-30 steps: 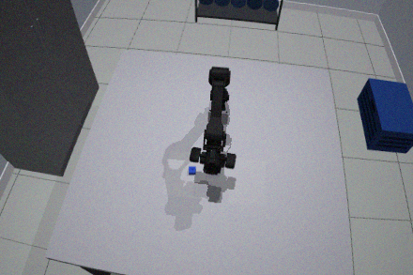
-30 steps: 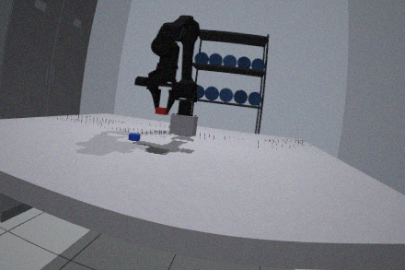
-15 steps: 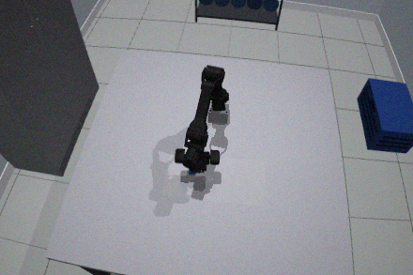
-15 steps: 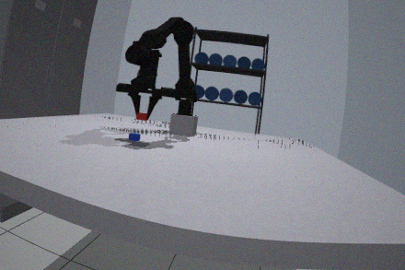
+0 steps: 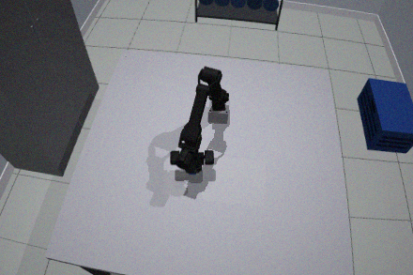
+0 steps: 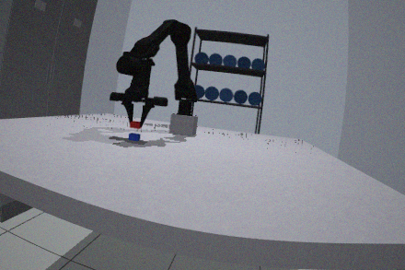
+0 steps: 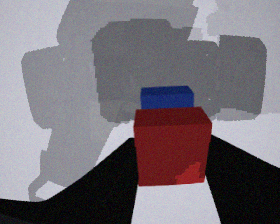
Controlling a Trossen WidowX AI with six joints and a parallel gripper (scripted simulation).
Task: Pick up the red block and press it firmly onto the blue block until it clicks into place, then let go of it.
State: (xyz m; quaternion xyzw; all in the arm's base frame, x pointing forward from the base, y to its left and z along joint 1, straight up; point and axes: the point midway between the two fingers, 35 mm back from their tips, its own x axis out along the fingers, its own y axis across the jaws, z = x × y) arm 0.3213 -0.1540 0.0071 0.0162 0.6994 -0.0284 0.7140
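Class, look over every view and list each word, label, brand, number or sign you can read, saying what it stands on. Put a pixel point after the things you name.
No text can be read in any view.
Pale patches on the grey cabinet [image 5: 42,68] [image 6: 28,58]: too blurred to tell whether they carry writing.
Red block [image 6: 135,124] [image 7: 172,155]: no lettering visible.

1. The block between the fingertips [image 6: 135,124] is red, darker along its top, with a brighter red patch low on one side in the wrist view.
2. The block on the table is blue [image 6: 134,137] [image 7: 167,97].
3. The arm [image 5: 197,111] [image 6: 147,46] is black; its base block [image 5: 219,115] [image 6: 183,124] is grey.
4. The tabletop [image 5: 272,162] [image 6: 221,173] [image 7: 16,150] is pale lilac-white, patterned with overlapping grey shadows.
5. The floor [image 5: 375,190] [image 6: 51,233] is pale grey-green, gridded with dark lines.
6. The crate [image 5: 391,106] is blue.
7. The cabinet [image 5: 42,68] [image 6: 37,49] is dark grey.
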